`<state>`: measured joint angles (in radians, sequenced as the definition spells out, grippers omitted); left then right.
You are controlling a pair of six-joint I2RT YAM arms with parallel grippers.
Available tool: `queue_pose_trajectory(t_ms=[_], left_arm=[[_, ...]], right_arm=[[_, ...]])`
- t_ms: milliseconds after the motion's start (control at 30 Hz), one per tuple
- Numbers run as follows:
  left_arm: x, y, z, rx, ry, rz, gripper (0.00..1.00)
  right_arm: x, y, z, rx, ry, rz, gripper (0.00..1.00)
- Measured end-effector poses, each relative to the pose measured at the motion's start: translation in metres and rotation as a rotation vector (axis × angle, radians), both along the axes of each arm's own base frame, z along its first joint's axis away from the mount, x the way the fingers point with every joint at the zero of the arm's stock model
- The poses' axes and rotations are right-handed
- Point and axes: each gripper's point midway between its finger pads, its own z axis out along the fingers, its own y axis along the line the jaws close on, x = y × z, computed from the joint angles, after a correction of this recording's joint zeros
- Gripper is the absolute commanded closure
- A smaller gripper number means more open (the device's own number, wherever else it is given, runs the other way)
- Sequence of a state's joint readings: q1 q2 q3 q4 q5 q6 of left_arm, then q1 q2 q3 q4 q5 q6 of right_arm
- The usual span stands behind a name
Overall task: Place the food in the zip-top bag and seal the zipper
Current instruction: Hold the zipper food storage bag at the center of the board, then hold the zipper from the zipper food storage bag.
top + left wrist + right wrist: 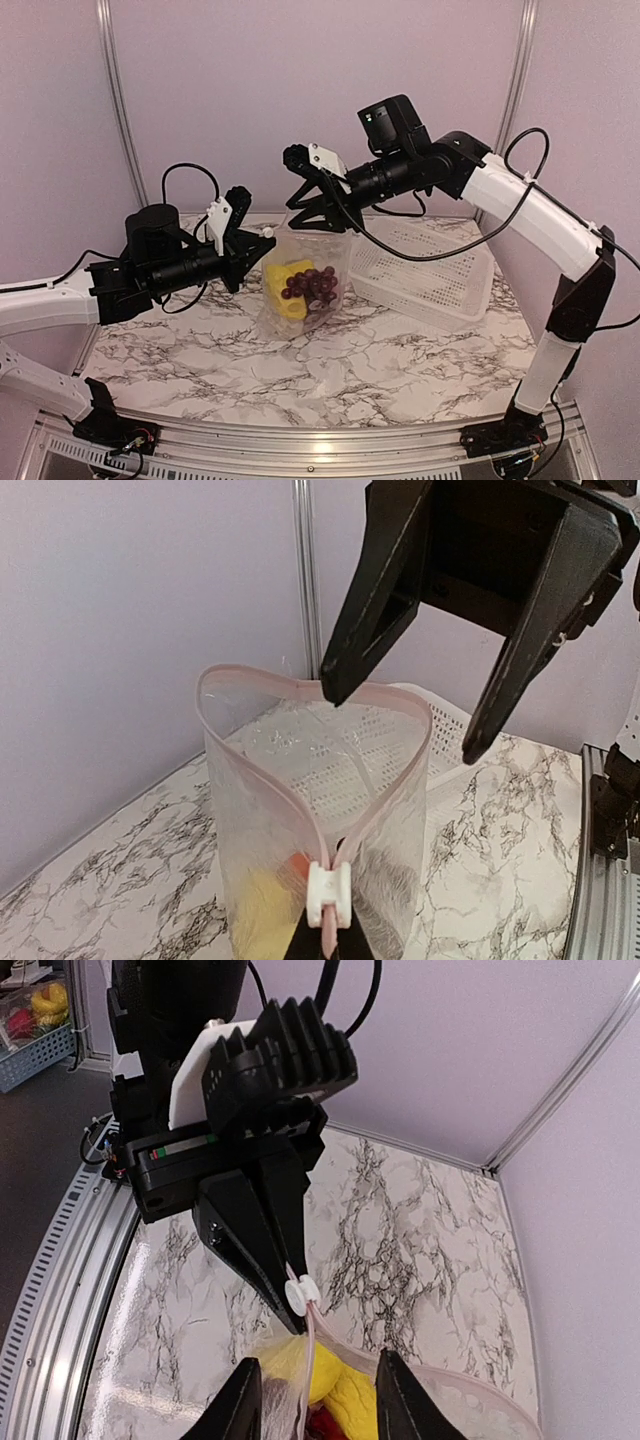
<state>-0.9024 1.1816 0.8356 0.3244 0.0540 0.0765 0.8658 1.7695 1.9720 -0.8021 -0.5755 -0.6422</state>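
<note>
Near the middle of the top view, the zip-top bag (305, 300) stands on the counter (400, 360) with its mouth gaping in a loop. The food (288, 285), a yellow piece and dark grapes, lies at its bottom. The left end effector (248, 238) is clamped tight on the zipper (255, 670) at the white slider (328, 895). The right end effector (402, 725) hangs over the far rim with its jaws apart, holding nothing, one fingertip at or against the pink strip. With only one end pinned, the soft bag could slump or twist once the slider is drawn, I judge, bunching film in the track or tipping the food out. The open jaws might also catch one wall of the mouth rather than both. The counter is glossy white marble pattern, likely slippery under plastic. A white perforated basket (440, 295) sits just beside the bag at right, and pale lilac walls (220, 80) with metal posts (115, 100) close the background.
</note>
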Motion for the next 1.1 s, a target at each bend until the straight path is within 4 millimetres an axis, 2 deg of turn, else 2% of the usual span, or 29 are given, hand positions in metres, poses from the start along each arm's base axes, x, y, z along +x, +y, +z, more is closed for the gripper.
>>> queue_pose_trajectory(t_ms=[133,200,300,400,500,567,833,1100], left_arm=[[-0.003,0.005,0.006,0.007,-0.025,0.006,1.00],[-0.005,0.007,0.008,0.011,-0.037,0.003,1.00],[-0.009,0.008,0.009,0.026,-0.047,-0.004,1.00],[-0.012,0.009,0.007,0.043,-0.052,-0.013,1.00],[-0.014,0.009,0.005,0.059,-0.053,-0.017,1.00],[-0.016,0.009,0.002,0.076,-0.051,-0.023,1.00],[-0.020,0.011,0.000,0.101,-0.060,-0.032,1.00],[-0.020,0.012,-0.001,0.110,-0.061,-0.029,1.00]], right_arm=[[-0.003,0.006,0.022,0.047,-0.035,0.041,0.57],[-0.003,0.011,0.025,0.058,-0.038,0.061,0.54],[-0.002,0.021,0.015,0.047,-0.024,0.089,0.54],[-0.004,0.031,-0.006,0.006,-0.002,0.115,0.54],[-0.011,0.038,-0.023,-0.031,0.005,0.146,0.59],[-0.015,0.041,-0.027,-0.042,0.003,0.162,0.64],[-0.019,0.041,-0.025,-0.040,-0.016,0.183,0.86],[-0.020,0.041,-0.025,-0.041,-0.019,0.189,0.95]])
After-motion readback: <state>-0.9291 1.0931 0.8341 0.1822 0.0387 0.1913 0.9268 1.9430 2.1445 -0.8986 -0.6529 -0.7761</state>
